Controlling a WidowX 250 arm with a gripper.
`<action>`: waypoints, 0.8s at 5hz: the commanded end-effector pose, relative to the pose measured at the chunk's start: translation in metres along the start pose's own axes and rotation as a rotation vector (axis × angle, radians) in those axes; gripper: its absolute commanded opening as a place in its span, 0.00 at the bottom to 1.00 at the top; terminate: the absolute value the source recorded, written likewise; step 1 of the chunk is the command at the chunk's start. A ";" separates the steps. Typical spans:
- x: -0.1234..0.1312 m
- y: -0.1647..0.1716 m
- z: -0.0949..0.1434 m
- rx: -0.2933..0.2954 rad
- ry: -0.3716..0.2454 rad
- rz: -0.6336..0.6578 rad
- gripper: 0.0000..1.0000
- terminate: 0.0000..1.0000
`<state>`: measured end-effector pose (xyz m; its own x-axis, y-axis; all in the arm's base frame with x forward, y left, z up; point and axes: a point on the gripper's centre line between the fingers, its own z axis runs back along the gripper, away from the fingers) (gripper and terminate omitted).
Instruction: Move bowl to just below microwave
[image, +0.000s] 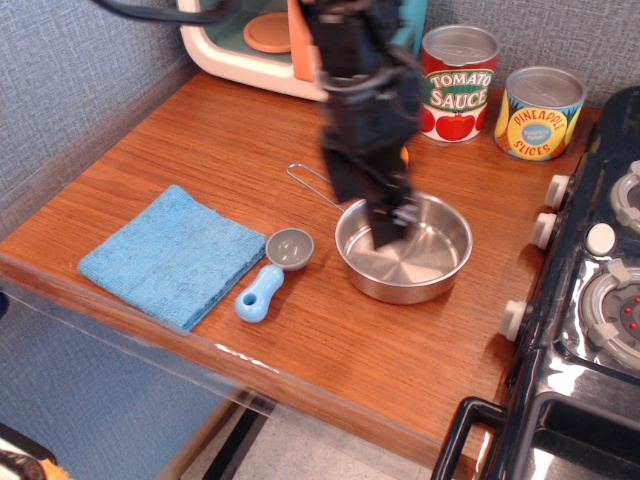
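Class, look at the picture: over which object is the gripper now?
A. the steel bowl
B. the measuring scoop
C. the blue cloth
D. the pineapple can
A: the gripper hangs over the far-left rim of the bowl, with one finger inside it.

Scoop (275, 270) btwn cloth (168, 255) & bowl (404, 248); cans (498, 95) behind.

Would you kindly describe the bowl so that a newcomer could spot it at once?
Start at the black toy stove on the right of the wooden counter. Just left of it sits the shiny round shallow steel bowl, under the black claw. Its thin wire handle and greater width distinguish it from the small grey blue-handled scoop alongside.
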<state>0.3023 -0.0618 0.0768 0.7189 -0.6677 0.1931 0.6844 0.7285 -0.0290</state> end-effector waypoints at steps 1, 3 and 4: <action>0.047 -0.049 -0.011 0.024 -0.020 -0.163 1.00 0.00; 0.033 -0.033 -0.067 0.138 0.152 -0.058 1.00 0.00; 0.030 -0.033 -0.070 0.146 0.162 -0.049 1.00 0.00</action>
<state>0.3169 -0.1144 0.0079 0.7034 -0.7108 0.0054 0.7061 0.6997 0.1090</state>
